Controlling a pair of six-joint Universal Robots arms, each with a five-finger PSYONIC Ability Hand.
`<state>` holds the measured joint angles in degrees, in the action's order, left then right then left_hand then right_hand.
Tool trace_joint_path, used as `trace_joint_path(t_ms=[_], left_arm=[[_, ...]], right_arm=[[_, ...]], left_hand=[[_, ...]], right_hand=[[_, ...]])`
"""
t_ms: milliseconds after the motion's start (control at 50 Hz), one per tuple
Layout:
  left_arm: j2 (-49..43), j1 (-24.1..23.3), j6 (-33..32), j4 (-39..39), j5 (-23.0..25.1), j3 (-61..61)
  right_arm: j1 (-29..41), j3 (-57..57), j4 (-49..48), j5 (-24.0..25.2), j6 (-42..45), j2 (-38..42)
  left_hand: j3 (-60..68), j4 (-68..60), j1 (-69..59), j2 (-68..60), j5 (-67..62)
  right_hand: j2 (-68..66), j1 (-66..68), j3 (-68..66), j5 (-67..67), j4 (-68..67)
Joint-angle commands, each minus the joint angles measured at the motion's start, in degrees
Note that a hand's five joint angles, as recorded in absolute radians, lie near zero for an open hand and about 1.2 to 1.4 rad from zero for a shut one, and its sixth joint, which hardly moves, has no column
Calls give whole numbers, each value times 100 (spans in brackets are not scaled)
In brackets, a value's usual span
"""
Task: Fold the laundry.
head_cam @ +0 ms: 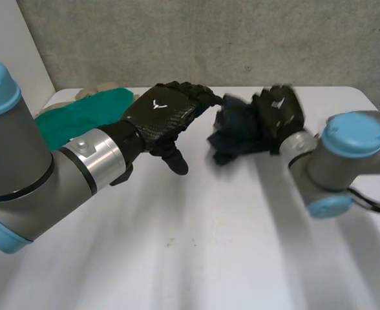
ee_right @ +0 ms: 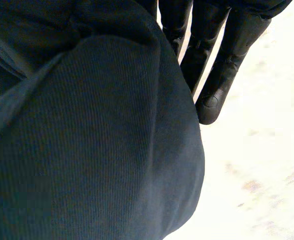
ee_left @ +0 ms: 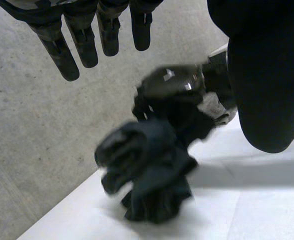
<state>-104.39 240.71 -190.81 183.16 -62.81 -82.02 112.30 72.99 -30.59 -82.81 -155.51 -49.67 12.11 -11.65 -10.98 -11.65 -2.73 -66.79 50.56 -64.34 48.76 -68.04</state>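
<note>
Item 1: dark cloth (head_cam: 236, 134), navy, bunched into a loose wad. In the head view it sits at about 1 o'clock from the middle of the table (head_cam: 209, 245).

Item 2: right hand (head_cam: 278, 112), at 3 o'clock of the cloth, clasping the wad. In the right wrist view the ribbed fabric lies over the palm with the fingers (ee_right: 214, 70) alongside it. In the left wrist view the wad hangs below this hand.

Item 3: left hand (head_cam: 161, 116), at 9 o'clock of the cloth, holding nothing. Its fingers (ee_left: 62, 50) are straight and spread, the tips just beside the cloth's upper edge; contact cannot be told.

Item 4: green cloth (head_cam: 80, 117), lying at 10 o'clock on the table, well apart from the wad, with a beige piece (head_cam: 97, 92) just behind it.
</note>
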Motion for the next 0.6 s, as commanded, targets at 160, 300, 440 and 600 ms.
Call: trace_joint_path(t_ms=[160,300,440,600], left_arm=[[15,29,9,1,-3,-16],[15,29,35,-8,-3,-16],[32,29,35,1,-3,-34],[24,37,35,1,-3,-42]], right_arm=[[-1693,-1805,-88,1434,-137,53],[-2765,-2359,-167,2154,-514,642],[-3591,-2237,-947,3058,-726,1352],[-4304,-1859,-1248,3939,-814,2013]], left_hand=[[-5,-41,-108,-42,66],[-5,-41,-108,-42,66],[12,-58,-125,-59,50],[12,-58,-125,-59,50]], right_hand=[[-1321,2944,-1566,2124,-1196],[-1321,2944,-1566,2124,-1196],[-1321,2944,-1566,2124,-1196],[-1321,2944,-1566,2124,-1196]])
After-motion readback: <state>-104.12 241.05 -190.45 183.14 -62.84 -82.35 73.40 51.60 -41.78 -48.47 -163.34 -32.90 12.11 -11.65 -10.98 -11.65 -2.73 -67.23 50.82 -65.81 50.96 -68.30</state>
